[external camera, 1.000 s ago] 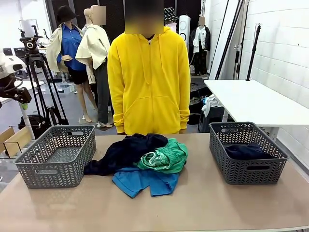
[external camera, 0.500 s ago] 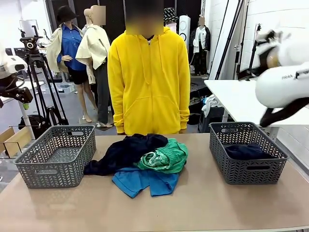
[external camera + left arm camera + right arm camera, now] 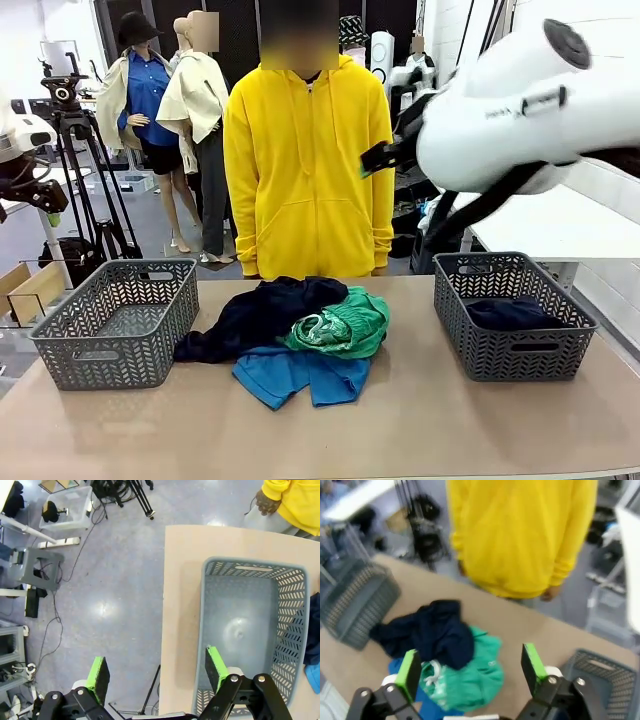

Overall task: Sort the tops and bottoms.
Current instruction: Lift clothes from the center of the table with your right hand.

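R arm has just swung in from 3 o'clock (absent a sec ago). The right gripper is spread wide and empty, raised and facing the pile at table centre, where the green shorts touch the navy garment. The left gripper is also released, just left of the 9 o'clock basket. First pick probably imminent.

Bare tabletop rings the clothes pile; left basket and right basket flank it, person stands behind.

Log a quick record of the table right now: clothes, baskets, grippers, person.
Pile, mid-table: green shorts, dark navy garment, blue shorts, overlapping
Left basket: empty
Right basket: holds a dark garment
Left gripper: open, off left basket's outer side
Right gripper: open, raised, facing the pile
Person: in yellow, standing at far edge
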You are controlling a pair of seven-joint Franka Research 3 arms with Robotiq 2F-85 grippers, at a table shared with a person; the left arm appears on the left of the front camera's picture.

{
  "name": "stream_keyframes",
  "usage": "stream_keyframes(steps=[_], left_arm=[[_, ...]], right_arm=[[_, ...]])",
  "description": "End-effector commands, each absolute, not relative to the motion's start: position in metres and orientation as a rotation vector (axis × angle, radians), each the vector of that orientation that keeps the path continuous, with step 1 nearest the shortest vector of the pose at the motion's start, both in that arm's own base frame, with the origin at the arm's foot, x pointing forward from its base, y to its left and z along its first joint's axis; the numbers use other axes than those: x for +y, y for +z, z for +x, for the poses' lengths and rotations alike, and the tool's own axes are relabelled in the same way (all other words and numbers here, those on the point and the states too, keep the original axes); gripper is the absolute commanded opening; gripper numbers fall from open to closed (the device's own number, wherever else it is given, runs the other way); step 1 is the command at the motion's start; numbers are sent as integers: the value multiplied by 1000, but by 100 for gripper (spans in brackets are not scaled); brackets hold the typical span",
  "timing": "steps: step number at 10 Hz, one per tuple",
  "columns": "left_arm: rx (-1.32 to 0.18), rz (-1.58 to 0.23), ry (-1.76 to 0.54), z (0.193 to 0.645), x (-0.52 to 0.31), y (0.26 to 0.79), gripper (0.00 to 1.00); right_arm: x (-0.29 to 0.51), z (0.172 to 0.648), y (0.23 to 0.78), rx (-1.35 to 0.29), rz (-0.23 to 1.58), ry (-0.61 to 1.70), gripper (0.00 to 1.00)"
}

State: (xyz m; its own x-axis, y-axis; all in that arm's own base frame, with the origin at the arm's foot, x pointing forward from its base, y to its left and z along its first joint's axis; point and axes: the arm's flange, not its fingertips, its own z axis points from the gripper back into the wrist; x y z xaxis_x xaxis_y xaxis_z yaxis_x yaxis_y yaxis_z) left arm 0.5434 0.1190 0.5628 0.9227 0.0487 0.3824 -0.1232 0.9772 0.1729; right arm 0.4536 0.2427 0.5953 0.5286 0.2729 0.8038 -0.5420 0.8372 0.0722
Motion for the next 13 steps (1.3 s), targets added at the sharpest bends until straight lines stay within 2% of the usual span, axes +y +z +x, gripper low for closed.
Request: stream_keyframes(steps=[1, 4, 5, 6, 11, 13], left_arm=[[-377, 210, 79, 544, 121, 565, 100], [-377, 210, 79, 544, 121, 565, 100], [-377, 210, 79, 544, 121, 565, 100], [-377, 210, 79, 544, 121, 565, 100], [-377, 210, 79, 544, 121, 565, 100], [-377, 210, 79, 544, 121, 565, 100]], right_arm=[[239, 482, 589, -782, 263, 611, 100], [278, 483, 534, -618, 22, 767, 100], [282, 483, 524, -601, 44, 783, 100], [265, 482, 530, -652, 123, 711, 100], [267, 481, 529, -642, 106, 715, 100], [300, 511, 523, -618, 166, 859, 100]])
